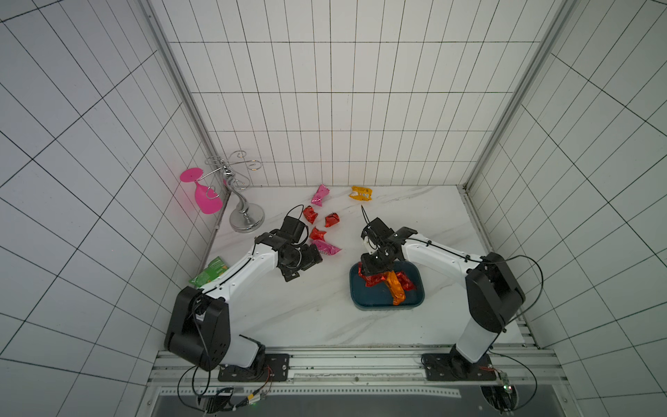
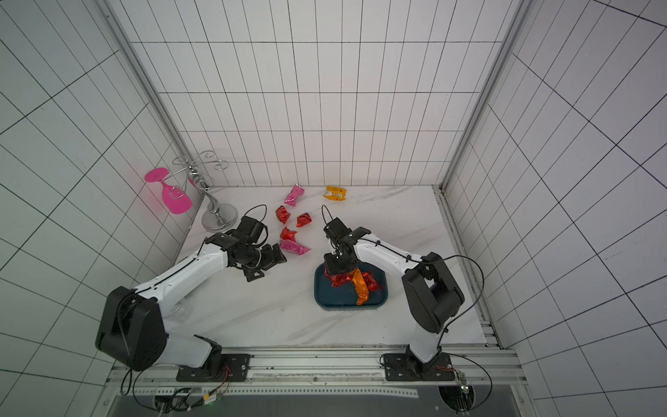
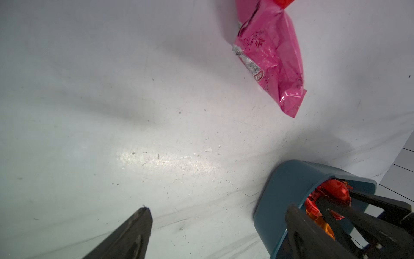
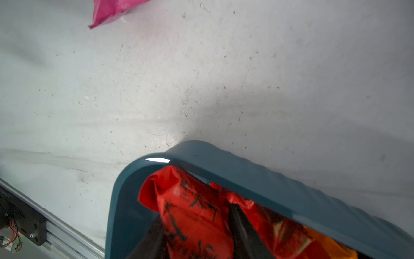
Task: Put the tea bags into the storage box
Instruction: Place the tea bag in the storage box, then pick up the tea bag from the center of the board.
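Far to the left, a pink glass [image 1: 205,196] hangs on a silver rack [image 1: 242,213]. A green snack bag [image 1: 209,271] lies by the left arm, and a clear cup [image 2: 182,307] shows only faintly under that arm.

The left gripper [image 3: 218,208] hangs low over the table [image 1: 306,317] with its jaws spread wide and nothing between them. Just beside it lies the near pink sachet [image 1: 326,248]. Its long axis runs away from the jaws toward the storage box [image 1: 386,307], so the left arm is clearly the nearer one for it. Part of this sachet is hidden behind the gripper in both top views.

Further back lie three red sachets [image 1: 317,234], all loose on the table, then a second pink sachet [image 1: 320,195] and a yellow sachet [image 1: 361,193] near the back wall.

The right gripper [image 4: 197,215] is down inside the box with a red tea bag [image 4: 192,213] between its fingers [image 4: 242,224]. Whether they pinch it or have let go I cannot tell. An orange sachet [image 1: 395,289] and more red ones [image 1: 408,283] lie in the box. Their count is unclear, since the gripper covers part of the pile.
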